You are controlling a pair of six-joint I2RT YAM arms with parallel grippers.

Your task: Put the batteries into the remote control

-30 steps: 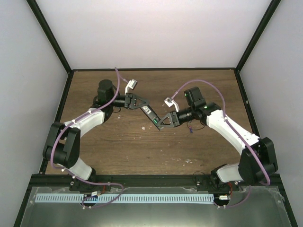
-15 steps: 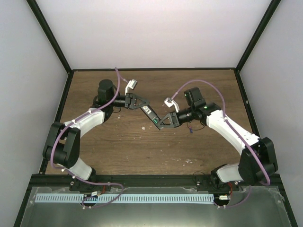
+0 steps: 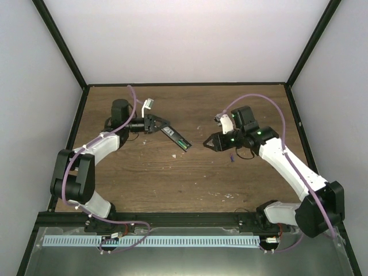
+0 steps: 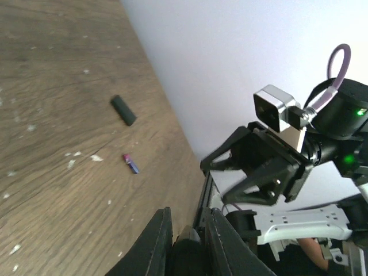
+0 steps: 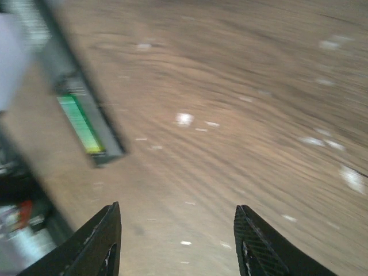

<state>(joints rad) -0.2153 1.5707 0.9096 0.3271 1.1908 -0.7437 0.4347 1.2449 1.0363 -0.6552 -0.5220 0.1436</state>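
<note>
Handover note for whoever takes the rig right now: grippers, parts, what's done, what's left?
Left gripper: shut on one end of the remote, battery bay facing up.
Right gripper: open, empty, just off the remote's free end.
Done: green battery sits in the bay.
Left: purple battery lies loose on the table near the right arm; pick it and load it. A small black piece lies beside it, possibly the cover.
</note>
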